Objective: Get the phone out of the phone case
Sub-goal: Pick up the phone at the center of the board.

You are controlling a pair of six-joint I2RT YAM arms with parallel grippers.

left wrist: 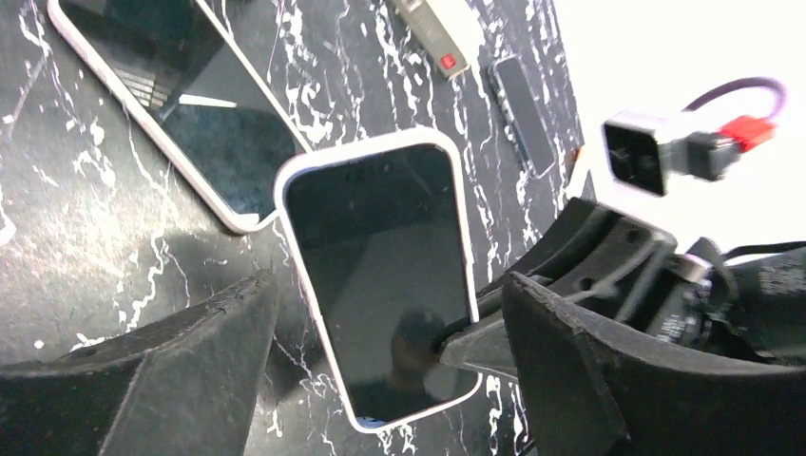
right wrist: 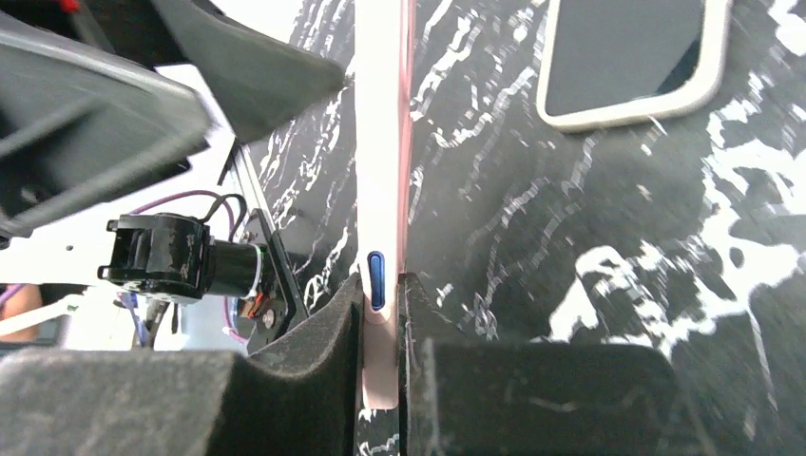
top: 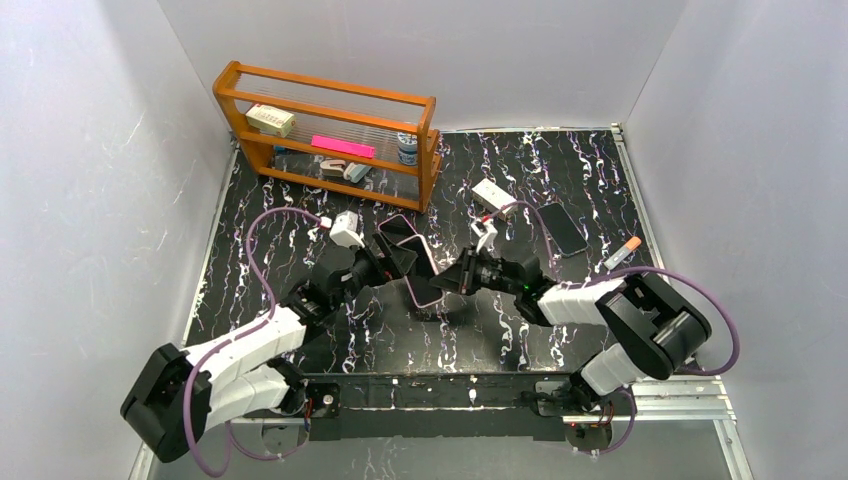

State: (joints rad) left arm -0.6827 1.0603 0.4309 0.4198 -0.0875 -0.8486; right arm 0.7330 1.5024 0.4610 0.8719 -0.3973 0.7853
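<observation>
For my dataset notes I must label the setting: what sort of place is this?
Probably a robot test cell in a lab: plain white walls box in a black marbled table, two robot arms are bolted at its near edge, and a wooden rack holds small items.

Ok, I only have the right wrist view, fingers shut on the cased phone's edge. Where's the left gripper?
Observer: The left gripper is open, both fingers in front of the cased phone, neither appearing to touch it.
Operator: Which way is it facing?
Observer: Its dark screen faces the left wrist camera.
Operator: Anything off to my right?
Observer: A dark phone lies flat on the table, right of the right gripper.
</observation>
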